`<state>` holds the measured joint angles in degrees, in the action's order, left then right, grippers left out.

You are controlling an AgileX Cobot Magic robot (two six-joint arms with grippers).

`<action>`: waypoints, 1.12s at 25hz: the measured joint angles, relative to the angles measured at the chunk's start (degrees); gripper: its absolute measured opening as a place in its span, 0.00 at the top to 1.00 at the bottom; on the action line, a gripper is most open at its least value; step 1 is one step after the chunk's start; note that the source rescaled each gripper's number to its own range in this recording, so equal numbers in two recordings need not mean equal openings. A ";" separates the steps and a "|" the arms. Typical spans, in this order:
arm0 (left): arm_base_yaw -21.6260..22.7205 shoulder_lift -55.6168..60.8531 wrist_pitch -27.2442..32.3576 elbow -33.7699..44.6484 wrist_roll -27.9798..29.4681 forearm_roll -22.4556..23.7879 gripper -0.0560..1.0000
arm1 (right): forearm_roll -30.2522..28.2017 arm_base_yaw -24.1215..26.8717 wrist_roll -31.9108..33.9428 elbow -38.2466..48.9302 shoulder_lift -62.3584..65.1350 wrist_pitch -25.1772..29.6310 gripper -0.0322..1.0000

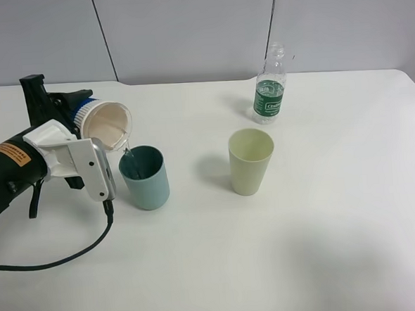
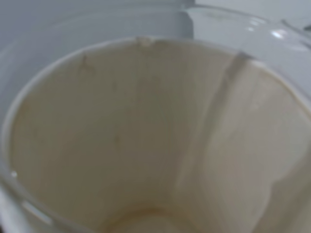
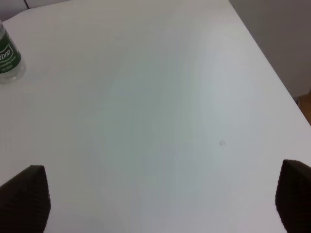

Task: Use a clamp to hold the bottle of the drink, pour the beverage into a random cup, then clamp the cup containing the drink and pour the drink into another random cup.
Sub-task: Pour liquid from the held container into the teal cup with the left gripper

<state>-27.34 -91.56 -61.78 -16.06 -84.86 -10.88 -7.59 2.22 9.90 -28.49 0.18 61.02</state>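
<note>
My left gripper [image 1: 80,111] is shut on a white paper cup [image 1: 108,125] with a blue band. It holds the cup tipped on its side, rim over a teal cup [image 1: 145,177] at centre left. A thin stream of clear liquid falls from the rim into the teal cup. The paper cup's pale inside [image 2: 146,145] fills the left wrist view. A clear drink bottle [image 1: 271,94] with a green label stands upright and uncapped at the back; it also shows in the right wrist view [image 3: 7,57]. My right gripper [image 3: 158,204] is open and empty over bare table, out of the exterior view.
A pale green cup [image 1: 251,160] stands upright at the table's centre, right of the teal cup. The white table [image 1: 326,254] ends at a right edge seen in the right wrist view. A black cable [image 1: 66,259] trails from the left arm across the front left.
</note>
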 joint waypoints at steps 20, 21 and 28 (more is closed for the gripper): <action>0.00 0.00 -1.38 0.00 -16.39 1.40 0.91 | 0.00 0.00 0.00 0.00 0.00 0.00 0.15; 0.00 0.00 -1.38 0.00 -16.90 1.62 0.91 | 0.00 0.00 0.00 0.00 0.00 0.00 0.15; 0.00 0.00 -1.40 0.00 -22.61 2.24 0.91 | 0.00 0.00 0.00 0.00 0.00 0.00 0.15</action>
<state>-27.34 -91.56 -63.18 -16.06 -107.47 -8.64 -7.59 2.22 9.90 -28.49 0.18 61.02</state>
